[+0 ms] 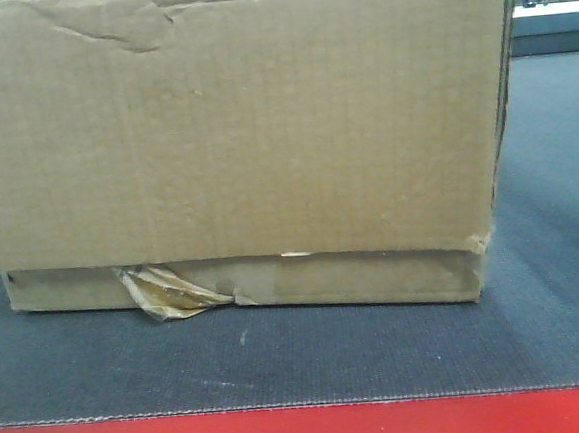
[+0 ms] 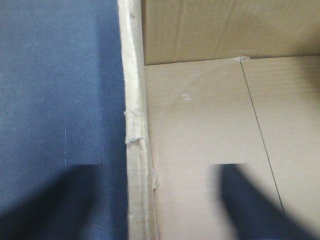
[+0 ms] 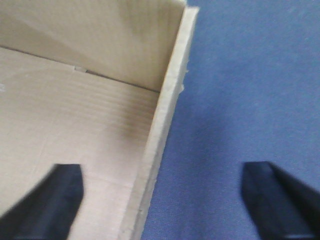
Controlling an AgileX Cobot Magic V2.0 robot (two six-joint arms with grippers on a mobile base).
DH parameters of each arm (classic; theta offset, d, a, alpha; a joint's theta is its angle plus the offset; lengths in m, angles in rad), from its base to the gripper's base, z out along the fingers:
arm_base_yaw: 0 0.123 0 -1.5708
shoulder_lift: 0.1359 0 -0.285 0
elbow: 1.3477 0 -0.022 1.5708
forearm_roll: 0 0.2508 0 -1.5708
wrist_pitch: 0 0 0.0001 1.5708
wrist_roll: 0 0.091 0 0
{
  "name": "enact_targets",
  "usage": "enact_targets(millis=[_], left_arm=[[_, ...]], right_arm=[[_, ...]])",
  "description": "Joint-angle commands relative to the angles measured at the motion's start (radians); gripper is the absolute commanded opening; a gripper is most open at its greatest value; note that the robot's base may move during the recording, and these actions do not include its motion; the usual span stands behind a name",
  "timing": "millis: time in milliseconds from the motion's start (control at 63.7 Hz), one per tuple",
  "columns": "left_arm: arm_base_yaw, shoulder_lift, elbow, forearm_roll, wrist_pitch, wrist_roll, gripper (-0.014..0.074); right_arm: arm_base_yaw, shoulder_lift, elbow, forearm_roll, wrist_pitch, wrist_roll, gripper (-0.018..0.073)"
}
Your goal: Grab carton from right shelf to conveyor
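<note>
Carton (image 1: 233,131): large plain brown corrugated cardboard box, wide and rectangular, open-topped, standing upright on the dark grey fine-textured conveyor belt (image 1: 557,306), set back from the bright red border strip (image 1: 306,431). Front face creased near its upper left. Wad of wrinkly brownish tape (image 1: 170,291) at the lower left edge, reaching down to the belt.

Left gripper (image 2: 160,200): black jaws spread wide, straddling one side wall of the carton, one finger (image 2: 70,205) outside over the belt, the other inside over the cardboard floor; both apart from the wall.

Right gripper (image 3: 165,200): jaws likewise spread, astride the opposite wall, one finger (image 3: 47,200) inside, the other outside over the belt.
</note>
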Motion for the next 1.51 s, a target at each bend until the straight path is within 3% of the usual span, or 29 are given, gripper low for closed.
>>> enact_targets(millis=[0, 141, 251, 392, 518, 565, 706, 848, 1146, 1350, 1491], left_arm=[[0.000, -0.021, -0.013, -0.006, -0.007, 0.004, 0.0608], [0.000, -0.078, -0.020, -0.007, 0.001, 0.004, 0.0491], [0.000, -0.145, -0.020, -0.003, 0.010, 0.004, 0.0379], [0.002, -0.221, -0.020, 0.052, 0.054, 0.004, 0.0188], [0.050, -0.261, -0.018, 0.072, 0.094, 0.030, -0.0030], [0.080, -0.270, -0.009, 0.070, 0.113, 0.074, 0.0000], [0.176, -0.288, 0.069, 0.052, 0.111, 0.095, 0.0022], [0.240, -0.329, 0.193, 0.012, 0.044, 0.095, 0.0022], [0.242, -0.580, 0.574, 0.012, -0.213, 0.095, 0.0022], [0.242, -0.868, 0.785, 0.021, -0.390, 0.095, 0.0022], [0.242, -1.071, 0.881, 0.026, -0.438, 0.095, 0.0022]], right_arm=[[-0.003, -0.034, -0.003, -0.033, -0.018, -0.010, 0.0558], [-0.003, -0.095, -0.003, -0.050, -0.018, -0.010, 0.0515], [-0.016, -0.154, -0.003, -0.053, -0.015, -0.010, 0.0432], [-0.049, -0.222, 0.000, -0.063, 0.031, -0.010, 0.0205], [-0.096, -0.277, 0.033, -0.063, 0.040, -0.010, -0.0027], [-0.127, -0.309, 0.078, -0.063, 0.015, -0.010, -0.0094], [-0.194, -0.401, 0.277, -0.063, -0.101, -0.010, -0.0078], [-0.207, -0.505, 0.506, -0.065, -0.238, -0.010, -0.0078], [-0.207, -0.800, 1.031, -0.068, -0.579, -0.010, -0.0078], [-0.205, -1.062, 1.244, -0.069, -0.729, -0.010, -0.0078], [-0.205, -1.251, 1.354, -0.076, -0.778, -0.012, -0.0078]])
